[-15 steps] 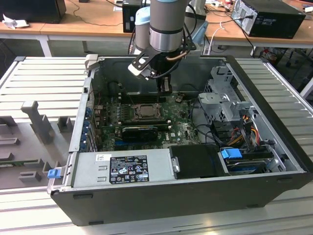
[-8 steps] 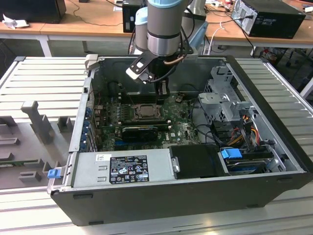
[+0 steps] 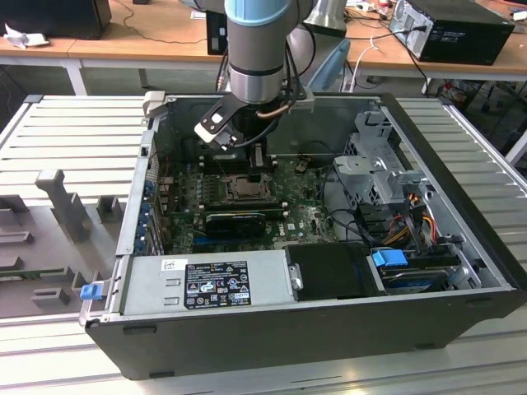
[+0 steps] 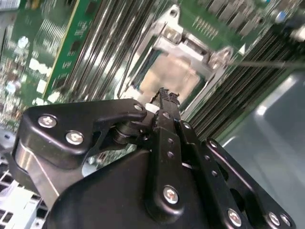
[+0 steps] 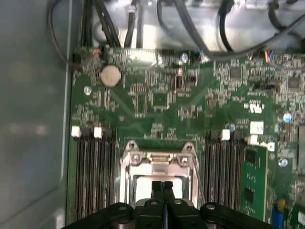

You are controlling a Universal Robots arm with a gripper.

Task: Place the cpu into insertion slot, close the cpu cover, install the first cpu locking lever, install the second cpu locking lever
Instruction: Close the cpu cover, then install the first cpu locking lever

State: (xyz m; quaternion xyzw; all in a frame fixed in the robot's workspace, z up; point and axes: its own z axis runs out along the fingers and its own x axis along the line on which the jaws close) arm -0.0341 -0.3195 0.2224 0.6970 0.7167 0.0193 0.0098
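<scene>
Holding nothing, gripper (image 5: 162, 187) jaws pressed together just above cpu (image 5: 142, 186), seated in insertion slot (image 3: 244, 188), cpu cover (image 5: 159, 158) down framing it. Probably shut for pushing, not grasping.

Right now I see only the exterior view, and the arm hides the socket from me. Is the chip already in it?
Observer: Yes. In the first wrist view the pale face of the chip shows through the window of the metal cover, which lies over it.
Operator: Is the gripper open?
Observer: No. In the first wrist view the gripper is shut, its two tips pressed together, and nothing shows between them.
Operator: Where does it point?
Observer: In the second wrist view its tip is over the cover's window, above the chip. Whether it touches, I cannot tell.
</scene>
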